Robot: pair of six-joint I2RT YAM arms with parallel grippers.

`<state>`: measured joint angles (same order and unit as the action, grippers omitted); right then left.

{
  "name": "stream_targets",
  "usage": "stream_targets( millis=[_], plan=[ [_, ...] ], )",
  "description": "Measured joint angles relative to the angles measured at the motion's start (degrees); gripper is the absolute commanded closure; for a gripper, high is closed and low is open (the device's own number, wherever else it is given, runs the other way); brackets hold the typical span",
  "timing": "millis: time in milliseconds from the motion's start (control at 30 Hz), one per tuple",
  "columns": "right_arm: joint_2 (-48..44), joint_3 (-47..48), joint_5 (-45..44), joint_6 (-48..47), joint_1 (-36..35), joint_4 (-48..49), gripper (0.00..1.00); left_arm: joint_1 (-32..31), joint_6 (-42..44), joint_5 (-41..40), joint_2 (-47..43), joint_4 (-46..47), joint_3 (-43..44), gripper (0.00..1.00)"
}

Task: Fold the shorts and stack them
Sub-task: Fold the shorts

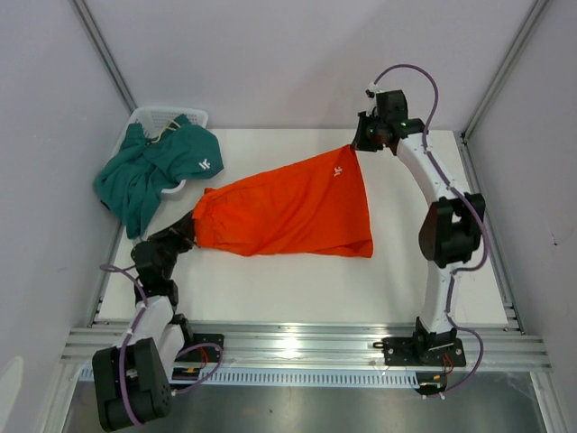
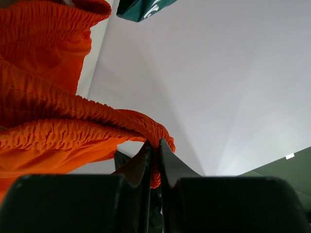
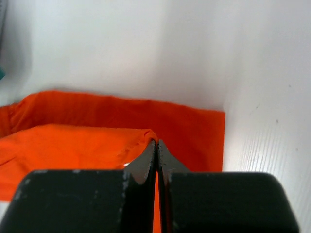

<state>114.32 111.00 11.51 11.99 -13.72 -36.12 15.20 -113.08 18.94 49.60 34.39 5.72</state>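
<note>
The orange-red shorts lie stretched across the middle of the table, held at both ends. My left gripper is shut on the gathered elastic waistband at the left end; in the left wrist view a fold of orange cloth sits between the nearly closed fingertips of that gripper. My right gripper pinches the far right corner near the small white logo, and in the right wrist view it is shut on a fabric edge. The teal green shorts hang crumpled over the basket at far left.
A white mesh basket stands in the far left corner under the teal shorts. Grey walls and metal frame posts enclose the white table. An aluminium rail runs along the near edge by the arm bases.
</note>
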Motion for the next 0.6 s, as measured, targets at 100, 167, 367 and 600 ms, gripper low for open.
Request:
stream_targets(
  millis=[100, 167, 367, 600],
  plan=[
    [6.36, 3.13, -0.48, 0.9, 1.2, 1.29, 1.0, 0.2, 0.02, -1.75, 1.44, 0.63, 0.07, 0.86],
    [9.05, 3.02, -0.9, 1.66, 1.97, 1.09, 0.98, 0.61, 0.42, -1.97, 4.48, 0.66, 0.92, 0.61],
    [11.3, 2.27, -2.82, 4.11, 2.84, 1.42, 0.32, 1.49, 3.82, 1.18, 17.88, -0.63, 11.32, 0.01],
    [10.32, 1.01, -4.28, 4.13, 3.37, 2.64, 0.24, 1.92, 12.13, 6.67, 22.36, -2.89, 21.68, 0.01]
  ],
)
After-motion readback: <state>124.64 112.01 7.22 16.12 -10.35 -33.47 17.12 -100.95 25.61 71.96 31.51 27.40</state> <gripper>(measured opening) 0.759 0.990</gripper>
